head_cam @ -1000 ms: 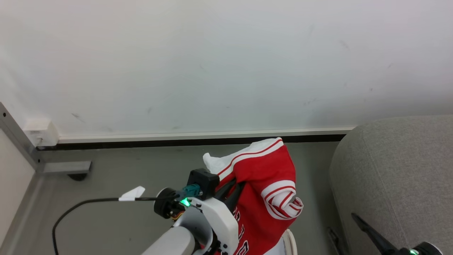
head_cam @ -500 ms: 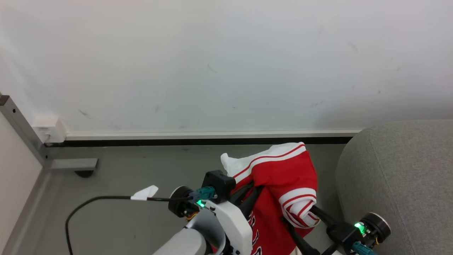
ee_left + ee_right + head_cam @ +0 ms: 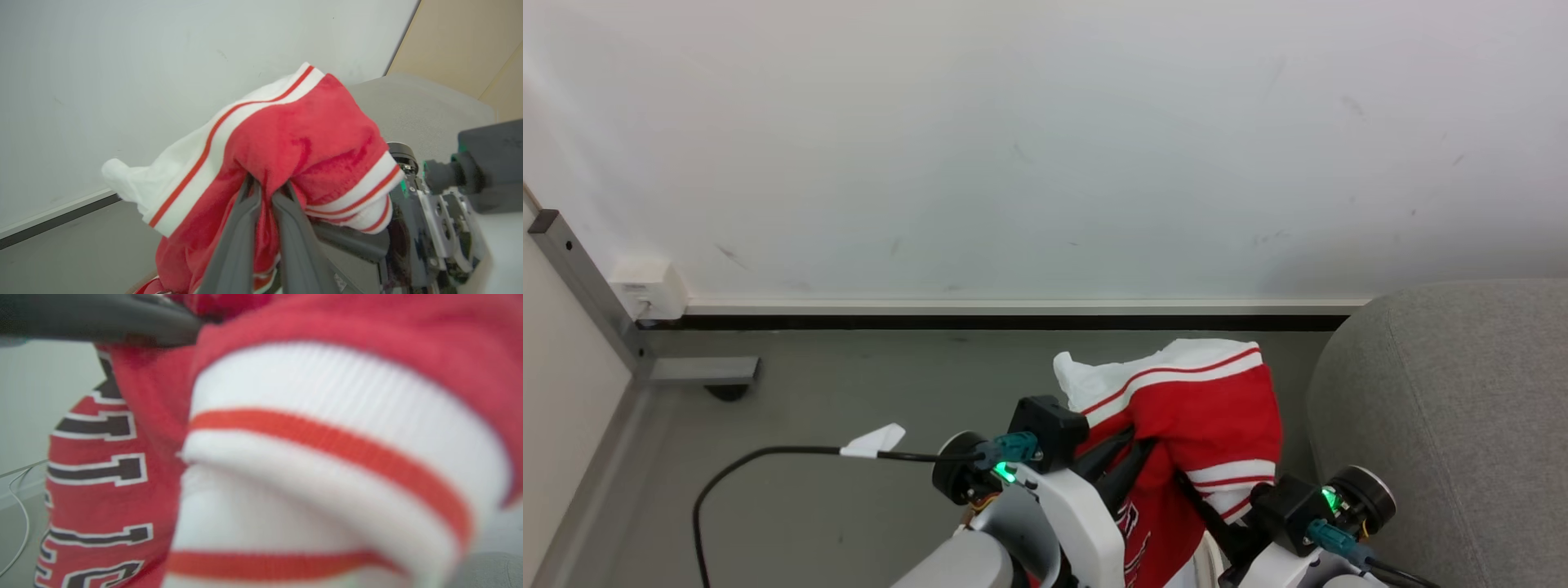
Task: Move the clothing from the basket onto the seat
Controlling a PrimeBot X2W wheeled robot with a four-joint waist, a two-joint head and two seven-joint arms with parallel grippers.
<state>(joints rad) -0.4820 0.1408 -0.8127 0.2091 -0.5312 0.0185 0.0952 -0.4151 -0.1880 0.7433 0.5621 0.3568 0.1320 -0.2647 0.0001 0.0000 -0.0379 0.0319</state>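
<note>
The clothing (image 3: 1209, 408), a red jersey with white-and-red striped trim, hangs in the air left of the grey seat (image 3: 1445, 408). My left gripper (image 3: 1127, 447) is shut on a fold of red fabric near its top, seen close in the left wrist view (image 3: 265, 190). My right gripper (image 3: 1188, 486) has come in from the right, and its fingers are closed on the striped trim (image 3: 327, 428). The black letters (image 3: 98, 469) hang below. A pale curved rim (image 3: 1207, 563) peeks out under the jersey; I cannot tell if it is the basket.
A white wall with a dark skirting strip (image 3: 1013, 321) runs behind. A black cable (image 3: 768, 453) with a white tag trails from my left wrist over the grey floor. A metal frame foot (image 3: 698, 371) stands at the left.
My right gripper moved left from the lower right corner to the jersey's striped trim, and its spread fingers came together on it. The left gripper kept its hold. The camera shifted a little.
</note>
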